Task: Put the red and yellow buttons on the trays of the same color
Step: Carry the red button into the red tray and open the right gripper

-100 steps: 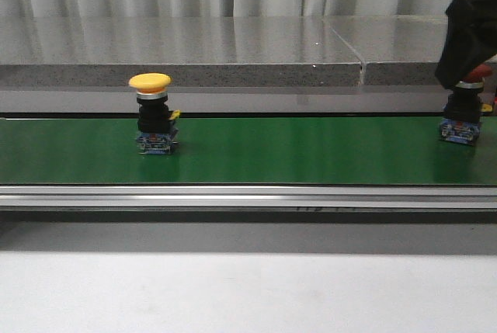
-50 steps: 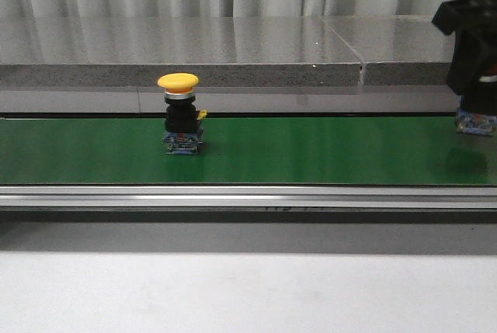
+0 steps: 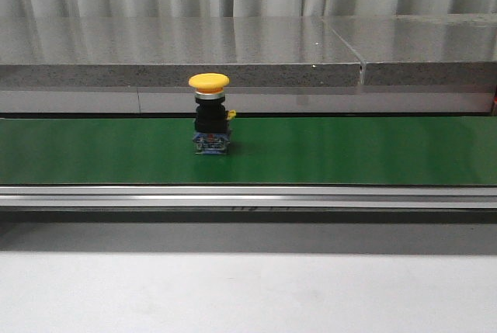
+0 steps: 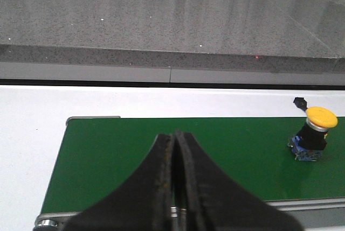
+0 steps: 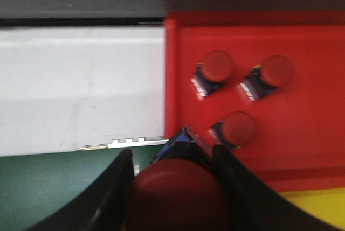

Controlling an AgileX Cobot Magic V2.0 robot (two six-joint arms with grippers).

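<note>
One red button [image 5: 175, 193] clamped in the right gripper [image 5: 172, 188], now lifted off the green belt [image 3: 349, 150] and gone from the front view, red tray [image 5: 302, 37] just ahead. Yellow button [image 3: 210, 116] carried further along, well beyond the closed, empty left gripper [image 4: 174, 188].
</note>
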